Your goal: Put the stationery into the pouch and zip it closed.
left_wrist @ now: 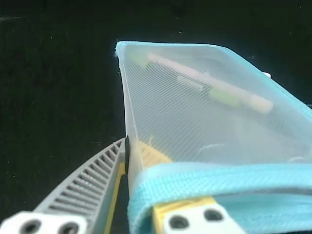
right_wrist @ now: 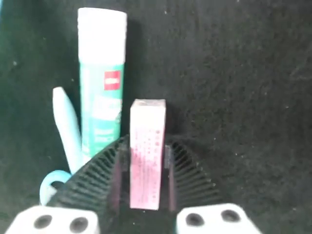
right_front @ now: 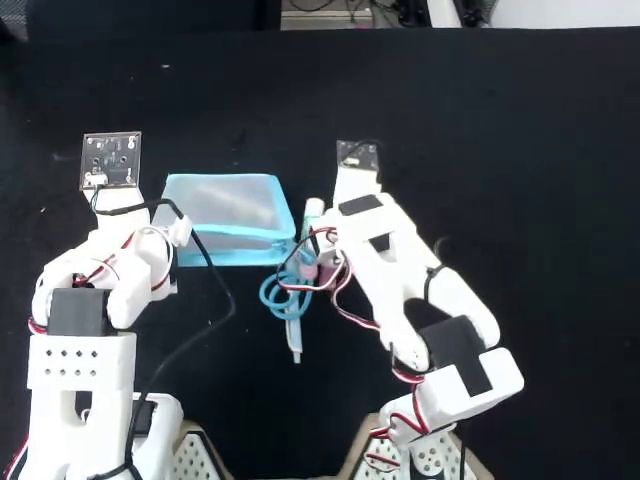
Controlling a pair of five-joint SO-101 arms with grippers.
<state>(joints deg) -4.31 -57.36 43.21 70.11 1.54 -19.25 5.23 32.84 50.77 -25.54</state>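
My right gripper (right_wrist: 146, 165) is pinching a pink rectangular eraser block (right_wrist: 146, 146) squarely between its ribbed black fingers (right_wrist: 192, 178). The block runs lengthwise out past the tips, a hold I judge suits feeding it end-first into an opening. Whether it is clear of the black table cloth (right_wrist: 234, 73) I cannot tell. Just beside it lie a green-and-white glue stick (right_wrist: 102, 83) and pale blue scissors (right_wrist: 67, 126). In the high view this cluster sits at the middle of the frame, just right of the pouch, with a slim pen-like stick (right_front: 296, 340) running toward the bottom of the frame from the scissors' loops.

My left gripper (left_wrist: 130, 146) is clamped on the edge of the translucent light-blue mesh pouch (left_wrist: 195, 122), near the end of its teal zipper band (left_wrist: 219, 175) — a grey ribbed finger on one side, a yellow-padded one showing through the mesh on the other. I read that as an anchor: it keeps the bag from skidding when things are pushed in, and it would brace the bag against the zip pull. A white pen with green sections (left_wrist: 209, 83) already lies inside. In the high view the pouch sits left of centre.

So by my reckoning one piece is in, the eraser is in hand, and the glue, scissors and stick are yet to go — then the zip.
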